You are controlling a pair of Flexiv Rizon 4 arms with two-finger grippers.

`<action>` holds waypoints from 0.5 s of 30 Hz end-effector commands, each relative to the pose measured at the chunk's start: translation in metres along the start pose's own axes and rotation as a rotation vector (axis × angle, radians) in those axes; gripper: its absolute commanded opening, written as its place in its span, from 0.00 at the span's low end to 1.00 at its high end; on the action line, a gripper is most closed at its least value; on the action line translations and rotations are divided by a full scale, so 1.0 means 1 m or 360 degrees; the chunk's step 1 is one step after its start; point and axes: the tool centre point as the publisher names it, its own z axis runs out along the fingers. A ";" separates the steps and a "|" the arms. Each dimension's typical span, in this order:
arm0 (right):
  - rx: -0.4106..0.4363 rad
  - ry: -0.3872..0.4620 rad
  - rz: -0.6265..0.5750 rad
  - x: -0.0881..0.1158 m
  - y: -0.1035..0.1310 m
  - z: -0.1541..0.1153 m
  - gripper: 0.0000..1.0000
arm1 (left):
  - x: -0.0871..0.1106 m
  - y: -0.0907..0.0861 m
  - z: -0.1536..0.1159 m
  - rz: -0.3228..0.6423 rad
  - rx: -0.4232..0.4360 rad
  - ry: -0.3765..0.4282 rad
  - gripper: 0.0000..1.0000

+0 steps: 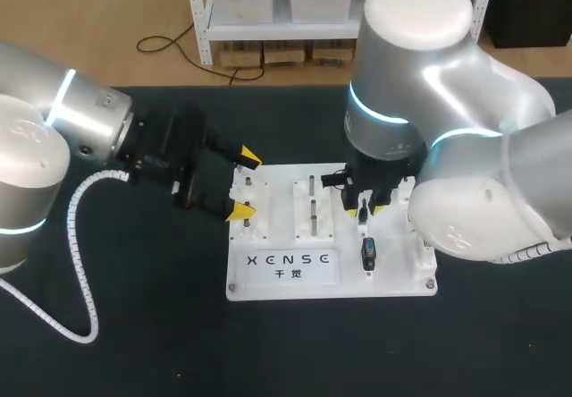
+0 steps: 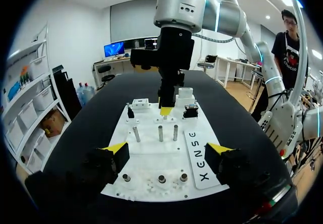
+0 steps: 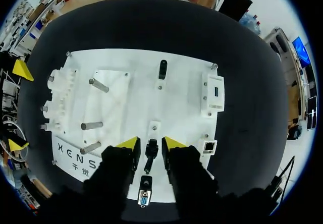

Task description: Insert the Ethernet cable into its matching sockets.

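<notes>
Straddling a black plug point(image 3: 151, 148), right fingers point(image 3: 128, 143) stand open; left fingers point(image 2: 115, 148) gape before steel pegs point(image 2: 160, 133).

Robotics lab: left arm point(image 1: 80, 124), right arm point(image 1: 420, 66) over black table point(image 1: 134, 352); white test board point(image 1: 393, 276) carrying pegs point(image 1: 313, 211), connector sockets point(image 3: 214, 94).

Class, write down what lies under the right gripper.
Under the right gripper a black plug lies on the white board, between its open fingers. A blue-faced connector sits nearer the wrist. The board beneath the finger bodies is covered.
</notes>
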 end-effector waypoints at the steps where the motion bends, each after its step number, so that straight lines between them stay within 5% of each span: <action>1: 0.0002 0.0009 0.0006 -0.001 0.000 0.002 0.00 | 0.001 -0.001 0.000 0.0004 -0.0006 -0.0006 1.00; 15: -0.0008 -0.0040 0.0059 0.000 -0.015 -0.031 0.00 | 0.001 -0.001 0.000 0.0004 -0.0006 -0.0006 1.00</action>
